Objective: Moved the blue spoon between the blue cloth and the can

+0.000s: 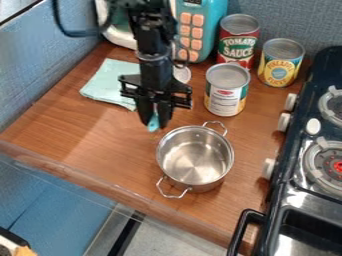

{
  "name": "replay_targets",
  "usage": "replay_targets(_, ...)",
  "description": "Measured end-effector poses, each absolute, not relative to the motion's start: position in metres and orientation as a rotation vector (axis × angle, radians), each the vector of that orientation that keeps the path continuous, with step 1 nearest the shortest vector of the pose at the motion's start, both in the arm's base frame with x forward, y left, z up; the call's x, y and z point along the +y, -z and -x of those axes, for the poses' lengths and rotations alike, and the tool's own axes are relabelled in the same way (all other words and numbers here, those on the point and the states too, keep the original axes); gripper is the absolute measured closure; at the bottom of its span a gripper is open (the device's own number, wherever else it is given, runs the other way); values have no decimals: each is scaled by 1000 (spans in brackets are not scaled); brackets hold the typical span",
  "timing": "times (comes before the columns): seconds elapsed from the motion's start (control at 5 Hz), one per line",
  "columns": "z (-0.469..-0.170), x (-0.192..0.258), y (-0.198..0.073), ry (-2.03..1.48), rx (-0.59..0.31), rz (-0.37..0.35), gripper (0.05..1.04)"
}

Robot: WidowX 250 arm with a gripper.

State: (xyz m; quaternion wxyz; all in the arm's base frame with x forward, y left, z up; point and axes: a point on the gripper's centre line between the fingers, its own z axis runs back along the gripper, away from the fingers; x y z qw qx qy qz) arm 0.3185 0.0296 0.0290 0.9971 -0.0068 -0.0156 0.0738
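Your gripper (154, 119) hangs over the table (110, 137), pointing down, its fingers drawn in narrow on the spoon (153, 123). You have a short length of the spoon's light blue surface exposed at the fingertips; the rest is hidden. Whether it touches the table, you cannot tell from this angle.

Directly toward the camera and slightly right in the view, you will find the pot (195, 157), upright, with bare metal inside and a loop handle at either end. To the left, partly behind the gripper, you have the pale blue-green cloth (107, 82), lying folded. The white-labelled can (226, 92) stands upright on the right, beyond the pot, so the spoon appears between it and the cloth, nearer the camera than either.

Behind that can you will note the red can (238, 37), and to its right the yellow can (280, 62), both upright. A pale disc (182, 74) shows just beside the arm. At the back you have the turquoise microwave (204, 27) with orange buttons; along the right edge, the stove (288, 187).
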Motion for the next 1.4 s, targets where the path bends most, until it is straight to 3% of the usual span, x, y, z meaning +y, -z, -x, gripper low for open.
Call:
replay_targets(0.4,-354,32,-17,-169,-28,-7,758)
replay_targets(0.8,-365,32,2,-146,6,-51,758)
replay_targets(1.0,-368,35,4,-134,5,-52,682)
replay_targets(1.4,-353,45,0,-147,24,5,122)
